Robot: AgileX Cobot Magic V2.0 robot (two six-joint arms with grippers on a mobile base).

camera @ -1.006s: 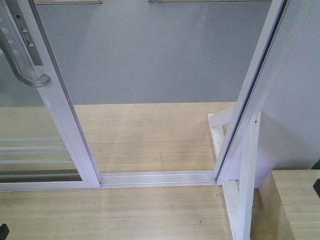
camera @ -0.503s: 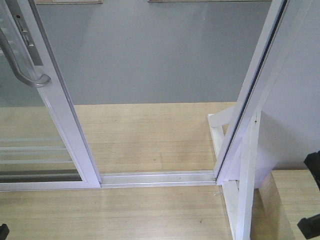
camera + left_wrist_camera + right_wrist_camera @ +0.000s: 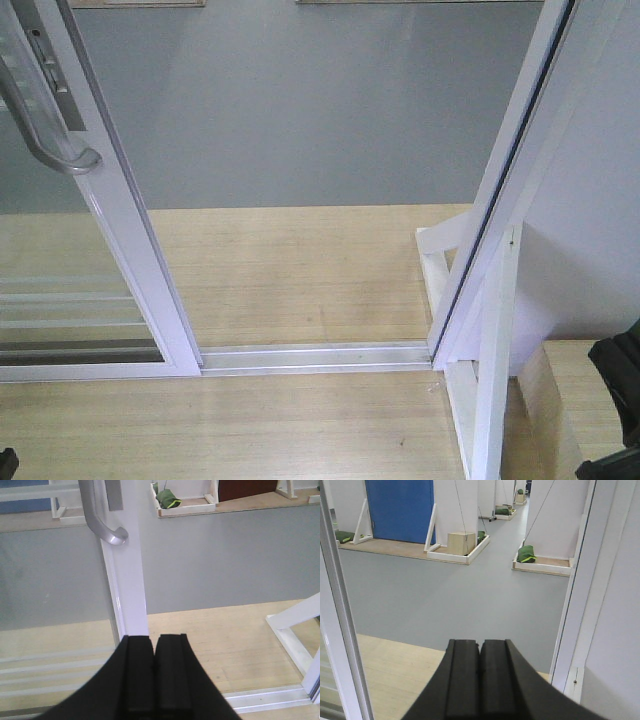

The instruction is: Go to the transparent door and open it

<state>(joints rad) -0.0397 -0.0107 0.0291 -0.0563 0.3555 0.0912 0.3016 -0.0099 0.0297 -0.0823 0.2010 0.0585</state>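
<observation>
Transparent door [image 3: 110, 230] sits at the left of the opening in your front view, slid aside, with a wide gap between its white edge and the white door jamb [image 3: 510, 190] on the right. Your left gripper [image 3: 155, 642] has its pads pressed together on nothing, pointing at the door's frame, below the curved silver handle [image 3: 102, 520]; it's short of the frame, no contact visible. Your right gripper [image 3: 480, 647] is likewise pinched together and empty, aimed through the gap, with the door's edge at its far left and the jamb to the right. Floor track [image 3: 315, 355] runs from the door's foot across to the jamb. Past the door: wood flooring, then grey floor [image 3: 320, 110]. The right arm [image 3: 620, 380] shows as a black shape right of the jamb.
</observation>
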